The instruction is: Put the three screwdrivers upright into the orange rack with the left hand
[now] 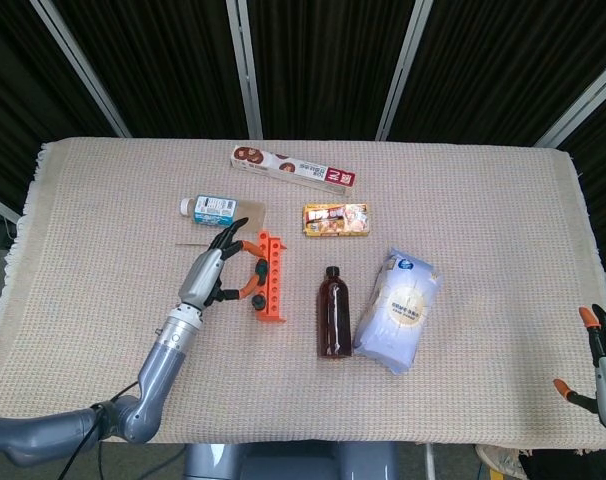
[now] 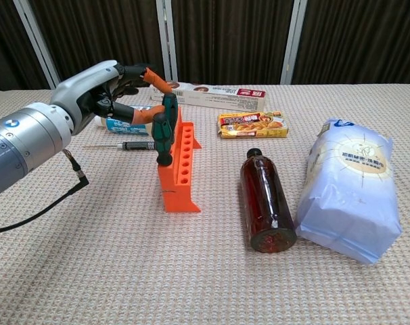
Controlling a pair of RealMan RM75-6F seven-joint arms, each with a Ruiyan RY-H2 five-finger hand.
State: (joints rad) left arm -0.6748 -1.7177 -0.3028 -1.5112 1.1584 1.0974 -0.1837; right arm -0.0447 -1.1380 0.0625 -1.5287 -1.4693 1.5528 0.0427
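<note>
The orange rack (image 1: 271, 275) (image 2: 181, 162) stands on the cloth left of centre. Two green-handled screwdrivers (image 2: 170, 108) (image 2: 162, 139) stand upright in holes along its left side; from the head view their handles (image 1: 255, 266) (image 1: 259, 298) show beside the rack. A third, black-handled screwdriver (image 2: 134, 145) lies flat on the cloth left of the rack. My left hand (image 1: 216, 270) (image 2: 114, 91) hovers just left of the rack, fingers spread, its orange fingertips close to the rear green handle with nothing in its grasp. My right hand (image 1: 603, 355) hangs off the table's right front corner, fingers apart and empty.
A brown bottle (image 1: 332, 310) (image 2: 266, 203) lies right of the rack, with a white-blue bag (image 1: 398, 310) (image 2: 350, 196) beyond it. Behind are a snack box (image 1: 336, 219) (image 2: 252, 124), a long carton (image 1: 296, 170) (image 2: 215, 91) and a small blue-labelled bottle (image 1: 213, 208) (image 2: 120, 123).
</note>
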